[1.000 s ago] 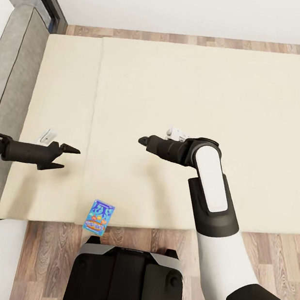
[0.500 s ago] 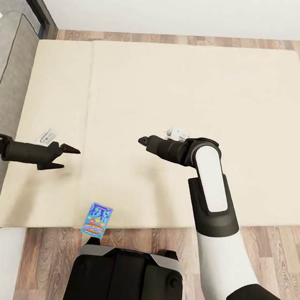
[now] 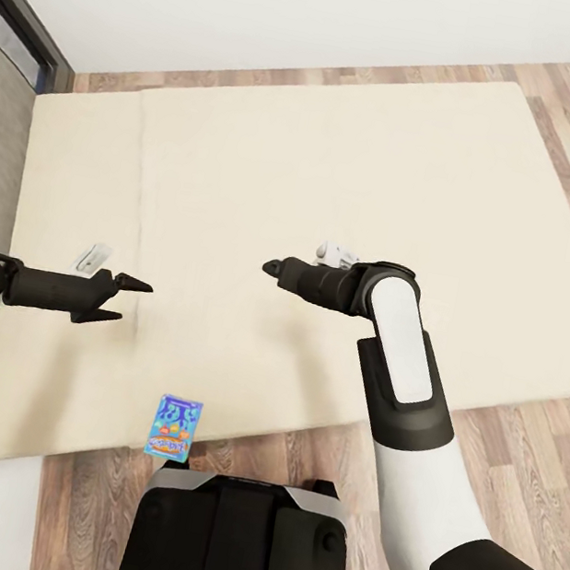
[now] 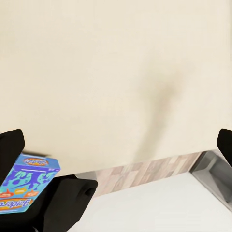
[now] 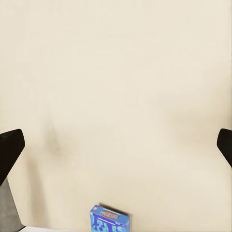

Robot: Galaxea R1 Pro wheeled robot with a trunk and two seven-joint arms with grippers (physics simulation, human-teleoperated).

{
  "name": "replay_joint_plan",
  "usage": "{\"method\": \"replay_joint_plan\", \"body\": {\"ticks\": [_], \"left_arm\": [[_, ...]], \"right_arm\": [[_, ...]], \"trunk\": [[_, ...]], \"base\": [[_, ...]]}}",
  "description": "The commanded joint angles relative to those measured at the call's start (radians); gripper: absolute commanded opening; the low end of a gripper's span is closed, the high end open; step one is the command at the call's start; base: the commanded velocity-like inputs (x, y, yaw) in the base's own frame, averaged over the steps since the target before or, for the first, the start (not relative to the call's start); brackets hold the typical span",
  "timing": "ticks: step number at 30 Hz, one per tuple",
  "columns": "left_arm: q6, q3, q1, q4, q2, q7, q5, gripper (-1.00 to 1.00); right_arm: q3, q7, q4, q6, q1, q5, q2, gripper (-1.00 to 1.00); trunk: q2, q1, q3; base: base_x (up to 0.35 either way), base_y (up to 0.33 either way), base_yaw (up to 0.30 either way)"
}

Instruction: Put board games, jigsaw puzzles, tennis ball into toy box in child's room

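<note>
Cream bed fills my view — small blue board game lies at its near edge. Left claw spread apart, empty; right claw — the same.

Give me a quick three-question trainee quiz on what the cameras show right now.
1. True or false: the left gripper holds the blue board game.
2. The blue board game lies on the bed near: A) the edge closest to the robot, B) the middle, C) the far edge.
3. Fill in: both grippers' fingers are ____.

Key: 1 false, it hangs open above the bed; 2 A; 3 open, right gripper included.
</note>
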Motion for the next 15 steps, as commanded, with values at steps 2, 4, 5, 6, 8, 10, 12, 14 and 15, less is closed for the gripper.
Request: {"method": "replay_joint_plan", "body": {"ticks": [2, 4, 5, 6, 8, 10, 12, 14, 15], "left_arm": [[0.0, -0.001, -0.001, 0.0, 0.001, 0.01, 0.01, 1.0], [0.0, 0.0, -0.001, 0.0, 0.001, 0.01, 0.01, 1.0], [0.0, 0.0, -0.001, 0.0, 0.001, 0.01, 0.01, 1.0], [0.0, 0.0, -0.001, 0.0, 0.001, 0.01, 0.01, 1.0], [0.0, 0.0, 0.0, 0.0, 0.001, 0.01, 0.01, 1.0], [0.0, 0.0, 0.0, 0.0, 0.001, 0.01, 0.01, 1.0], [0.0, 0.0, 0.0, 0.0, 0.001, 0.01, 0.01, 1.0], [0.0, 0.001, -0.001, 0.0, 0.001, 0.01, 0.01, 1.0], [0.0, 0.001, -0.001, 0.0, 0.001, 0.01, 0.01, 1.0]], "right_arm": [[0.0, -0.01, 0.0, 0.005, -0.001, -0.008, 0.0, 1.0], [0.0, -0.01, 0.0, 0.005, -0.001, -0.007, 0.0, 1.0], [0.0, -0.01, 0.0, 0.005, -0.001, -0.007, 0.0, 1.0], [0.0, -0.01, 0.0, 0.005, -0.001, -0.007, 0.0, 1.0], [0.0, -0.01, 0.0, 0.005, -0.001, -0.007, 0.0, 1.0], [0.0, -0.01, 0.0, 0.005, -0.001, -0.007, 0.0, 1.0], [0.0, -0.01, 0.0, 0.005, -0.001, -0.007, 0.0, 1.0], [0.0, -0.01, 0.0, 0.005, -0.001, -0.007, 0.0, 1.0], [0.0, -0.01, 0.0, 0.004, -0.001, -0.007, 0.0, 1.0]], "trunk": [[-0.002, 0.001, 0.0], [-0.002, 0.001, 0.0], [-0.002, 0.001, 0.0], [-0.002, 0.001, 0.0], [-0.002, 0.001, 0.0], [-0.002, 0.001, 0.0], [-0.002, 0.001, 0.0], [-0.002, 0.001, 0.001], [-0.002, 0.001, 0.002]], "base": [[0.0, 0.126, -0.075], [0.0, 0.08, -0.039], [0.0, 0.05, -0.024], [0.0, 0.04, -0.019], [0.0, 0.021, -0.01], [0.0, 0.018, -0.016], [0.0, 0.077, -0.061], [0.0, 0.138, -0.125], [0.0, 0.128, -0.155]]}}
